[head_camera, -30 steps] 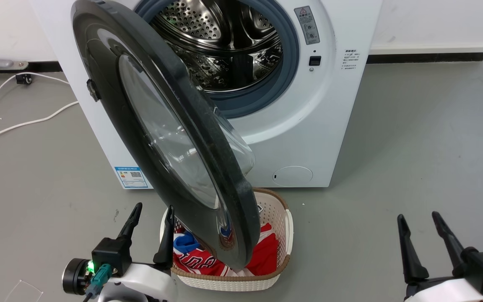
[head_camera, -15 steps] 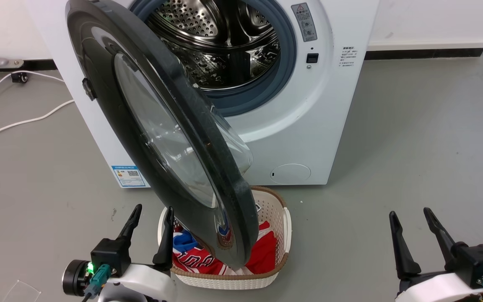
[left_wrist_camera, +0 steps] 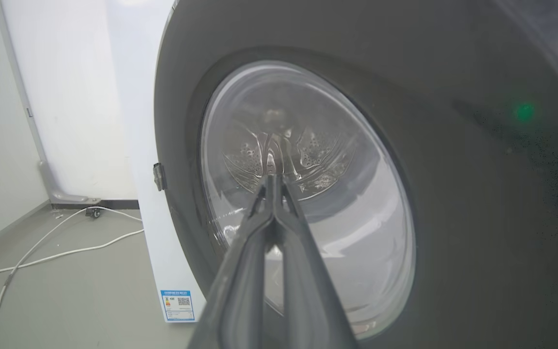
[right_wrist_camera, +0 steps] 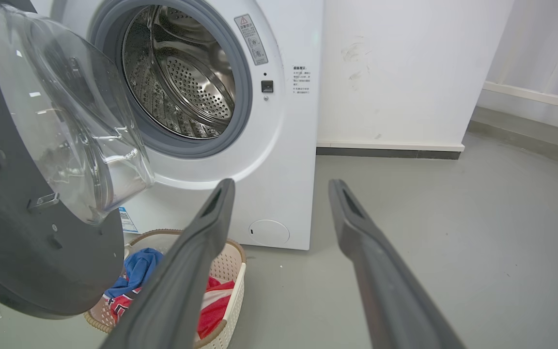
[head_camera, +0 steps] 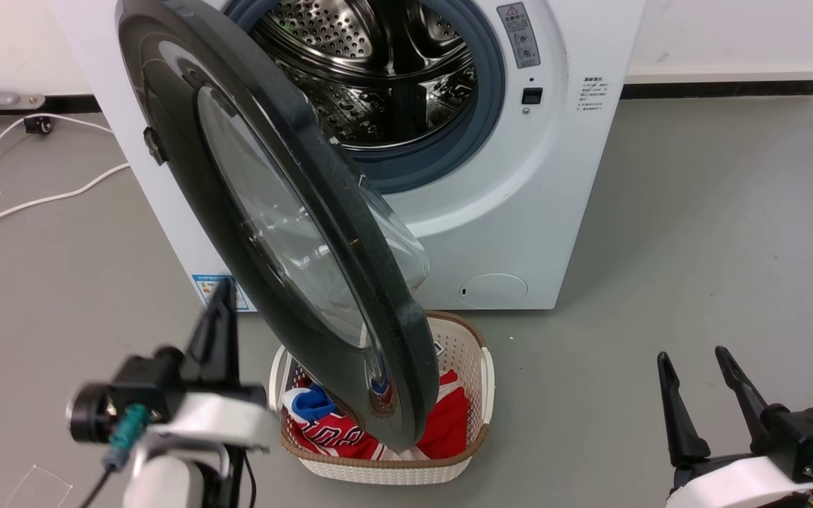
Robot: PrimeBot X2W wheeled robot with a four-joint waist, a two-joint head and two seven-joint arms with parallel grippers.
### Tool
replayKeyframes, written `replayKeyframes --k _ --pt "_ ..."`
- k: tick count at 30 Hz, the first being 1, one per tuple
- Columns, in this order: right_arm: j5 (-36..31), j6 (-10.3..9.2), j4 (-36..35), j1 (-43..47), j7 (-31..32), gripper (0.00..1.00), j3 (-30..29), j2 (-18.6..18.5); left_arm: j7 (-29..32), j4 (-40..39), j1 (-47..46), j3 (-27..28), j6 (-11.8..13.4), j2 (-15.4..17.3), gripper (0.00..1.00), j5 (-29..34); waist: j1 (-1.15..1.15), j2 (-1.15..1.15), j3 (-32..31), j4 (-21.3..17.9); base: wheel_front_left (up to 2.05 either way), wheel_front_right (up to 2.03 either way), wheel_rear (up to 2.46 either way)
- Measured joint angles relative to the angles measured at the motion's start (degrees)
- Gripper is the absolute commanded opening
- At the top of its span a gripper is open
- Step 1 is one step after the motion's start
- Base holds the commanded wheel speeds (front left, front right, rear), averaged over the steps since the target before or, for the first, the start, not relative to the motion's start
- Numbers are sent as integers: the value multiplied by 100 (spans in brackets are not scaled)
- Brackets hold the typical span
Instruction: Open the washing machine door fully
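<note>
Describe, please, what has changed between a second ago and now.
The left gripper has shut its fingers, which were apart a second ago, and has risen beside the washing machine door, near its outer face, holding nothing. The right gripper stays open at the lower right. The door hangs partly open as before, above the laundry basket.

Blk door [head_camera: 181,197], wht machine [head_camera: 519,212], red/blue clothes [head_camera: 449,432]
</note>
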Motion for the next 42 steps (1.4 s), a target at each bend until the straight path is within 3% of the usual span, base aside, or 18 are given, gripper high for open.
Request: replayKeyframes --k 9,14,23,27,28,34,38,42 --pt "10 0 0 -3 -3 100 -24 4 -2 -1616 -799 131 122 29 0 213 0 0 -73 43 0 0 0" --pt "44 0 0 9 -21 100 -25 5 -7 -2126 -1227 -65 66 19 0 297 0 0 -103 35 0 0 0" --pt "98 0 44 39 10 100 21 7 569 -2596 -1496 -1422 -230 -76 0 135 0 0 -80 -57 0 0 0" --pt "124 0 100 101 14 100 -21 7 887 -2609 -1166 -2109 -286 -111 0 -23 0 0 -84 -98 0 0 0" --pt "138 0 115 107 15 100 -44 8 1114 -2495 -806 -2559 -318 -111 0 -188 0 0 -84 -115 0 0 0" --pt "168 0 132 121 31 100 -56 8 1470 -2095 -87 -3357 -338 -15 0 -558 0 0 -38 -149 0 0 0" --pt "178 0 138 108 38 100 -52 8 1605 -1678 168 -3573 -354 33 0 -705 0 0 20 -173 0 0 0" --pt "202 0 147 68 54 100 -38 8 1533 -1265 151 -3430 -212 33 0 -706 0 0 100 -211 0 0 0"
